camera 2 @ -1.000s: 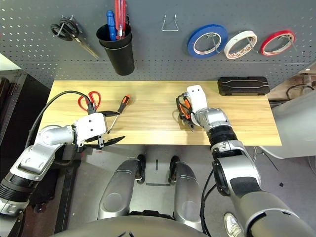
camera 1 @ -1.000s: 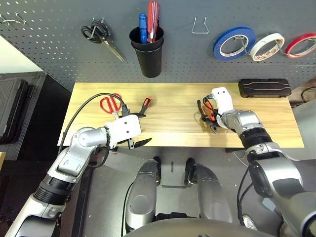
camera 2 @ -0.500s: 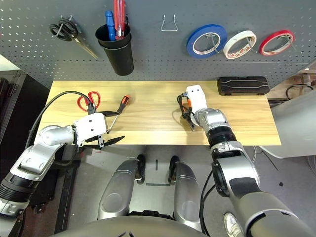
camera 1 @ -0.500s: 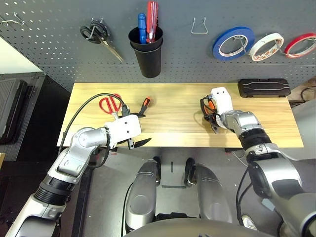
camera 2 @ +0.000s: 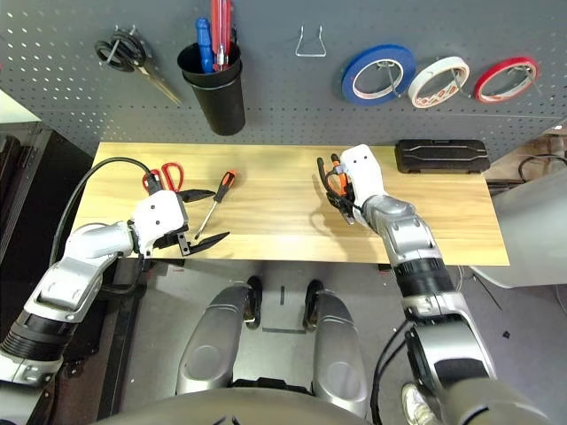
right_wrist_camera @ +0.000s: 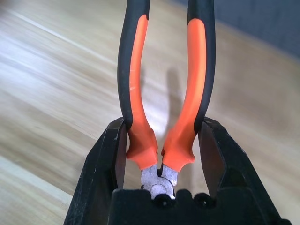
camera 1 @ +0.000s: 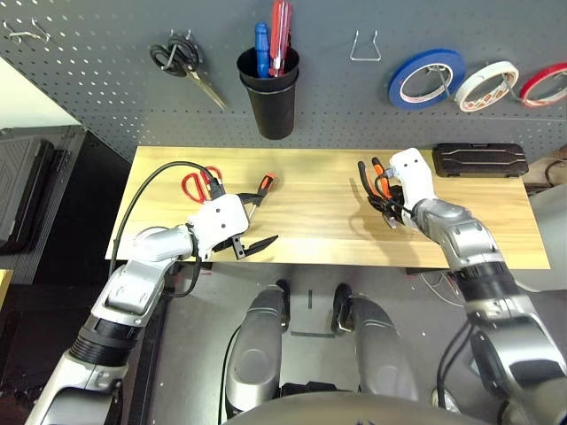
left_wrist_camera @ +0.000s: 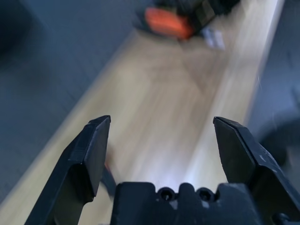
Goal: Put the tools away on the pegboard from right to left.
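Observation:
My right gripper (camera 1: 386,200) is shut on the orange-and-black pliers (camera 1: 376,176), holding them just above the table; in the right wrist view the pliers (right_wrist_camera: 164,93) sit between its fingers (right_wrist_camera: 105,154), gripped near the pivot, handles pointing away. My left gripper (camera 1: 257,224) stands open over the table's front left, holding nothing. The screwdriver (camera 1: 258,192) and the red-handled scissors (camera 1: 199,183) lie just beyond it. The white tape ring (camera 1: 483,84) hangs on the pegboard (camera 1: 106,80).
The pegboard carries black scissors (camera 1: 186,66), a black cup (camera 1: 275,97) with two screwdrivers, an empty wire hook (camera 1: 364,46), a blue tape ring (camera 1: 426,77) and a red one (camera 1: 542,82). A black case (camera 1: 478,159) lies at the table's back right.
My right gripper has closed on the pliers and raised them off the table, moving slightly toward the pegboard. The left arm has barely moved. The camera has shifted a little.

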Motion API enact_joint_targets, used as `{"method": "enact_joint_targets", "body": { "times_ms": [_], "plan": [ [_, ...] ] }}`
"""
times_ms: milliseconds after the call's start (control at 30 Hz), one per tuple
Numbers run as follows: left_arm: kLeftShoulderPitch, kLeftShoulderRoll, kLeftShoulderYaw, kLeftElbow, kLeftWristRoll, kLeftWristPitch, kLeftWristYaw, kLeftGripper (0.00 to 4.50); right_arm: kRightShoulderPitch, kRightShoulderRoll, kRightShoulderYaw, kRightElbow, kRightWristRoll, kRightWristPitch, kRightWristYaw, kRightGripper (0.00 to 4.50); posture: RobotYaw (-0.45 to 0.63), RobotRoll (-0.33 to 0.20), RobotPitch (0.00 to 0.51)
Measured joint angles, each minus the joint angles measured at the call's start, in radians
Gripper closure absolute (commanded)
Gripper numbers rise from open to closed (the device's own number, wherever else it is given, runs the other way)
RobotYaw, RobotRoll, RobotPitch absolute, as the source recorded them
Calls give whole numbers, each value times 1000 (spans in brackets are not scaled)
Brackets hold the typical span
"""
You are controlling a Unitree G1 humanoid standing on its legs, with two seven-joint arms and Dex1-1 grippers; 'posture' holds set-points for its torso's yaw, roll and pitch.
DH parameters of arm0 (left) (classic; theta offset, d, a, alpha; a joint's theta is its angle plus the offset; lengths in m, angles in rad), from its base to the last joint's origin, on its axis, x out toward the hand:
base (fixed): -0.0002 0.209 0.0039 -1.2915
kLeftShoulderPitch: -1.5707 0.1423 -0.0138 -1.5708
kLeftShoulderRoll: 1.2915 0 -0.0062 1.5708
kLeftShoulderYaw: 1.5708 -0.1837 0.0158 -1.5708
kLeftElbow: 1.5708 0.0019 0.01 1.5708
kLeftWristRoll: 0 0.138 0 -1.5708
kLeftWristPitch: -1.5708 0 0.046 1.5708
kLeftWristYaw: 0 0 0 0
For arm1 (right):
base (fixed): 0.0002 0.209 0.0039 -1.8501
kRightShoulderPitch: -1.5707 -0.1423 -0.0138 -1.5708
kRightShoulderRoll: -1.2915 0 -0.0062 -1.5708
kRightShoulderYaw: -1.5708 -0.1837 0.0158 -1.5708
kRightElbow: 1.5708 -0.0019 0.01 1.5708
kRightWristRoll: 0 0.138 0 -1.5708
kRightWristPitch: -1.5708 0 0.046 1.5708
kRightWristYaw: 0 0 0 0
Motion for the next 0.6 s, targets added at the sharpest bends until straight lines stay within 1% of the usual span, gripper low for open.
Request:
{"method": "enact_joint_targets", "body": {
  "times_ms": [100,167,267,400,467,600],
  "plan": [
    [3,-23,35,-49,-68,-6,9,0,66,-11,-2,-33,7,-136,39,2091,258,0,267],
    [2,-37,54,-67,-96,-5,21,0,96,-14,-7,-33,8,-233,56,2091,257,0,263],
    [-8,-51,70,-87,-130,-4,34,0,109,-16,-14,-32,18,-343,72,2091,252,0,255],
    [-28,-76,88,-107,-184,5,58,0,108,-3,-52,-34,68,-512,95,2091,245,0,250],
    [-41,-82,92,-125,-209,12,69,0,100,1,-62,-37,91,-552,100,2091,242,0,249],
    [-70,-91,115,-138,-256,29,94,0,79,15,-76,-47,124,-573,98,2091,235,0,246]
  ]
}}
